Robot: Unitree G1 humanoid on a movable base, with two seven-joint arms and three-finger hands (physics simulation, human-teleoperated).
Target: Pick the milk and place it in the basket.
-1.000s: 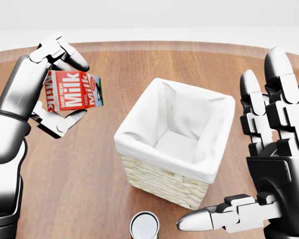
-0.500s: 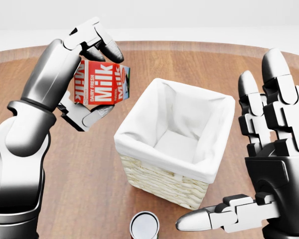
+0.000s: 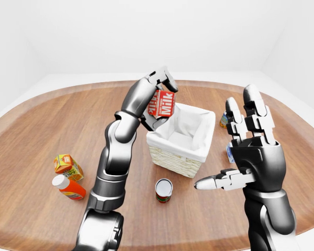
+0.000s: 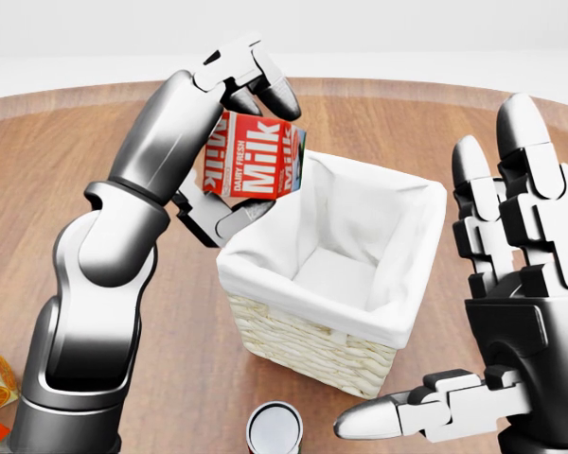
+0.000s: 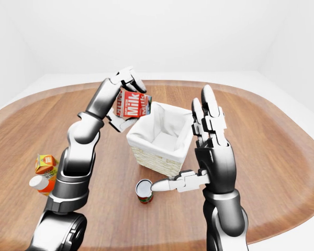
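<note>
A red and white milk carton (image 4: 254, 157) lies on its side in the air, with my left hand (image 4: 244, 142) shut on it, fingers over its top and thumb underneath. It hangs above the left rim of the wicker basket (image 4: 308, 355), which has a white cloth lining (image 4: 336, 241) and sits mid-table. My right hand (image 4: 497, 312) stands open and upright to the right of the basket, palm towards it, thumb pointing left, holding nothing.
A tin can (image 4: 275, 430) stands just below the basket in the head view. An orange juice carton (image 3: 68, 166) and an orange bottle (image 3: 69, 187) lie at the table's left. Small items (image 3: 224, 120) sit behind my right hand. The oval wooden table (image 3: 52, 120) spreads around.
My left arm has carried the milk carton to the right and slightly up, from well left of the basket to above its left rim. The right hand has stayed put.
</note>
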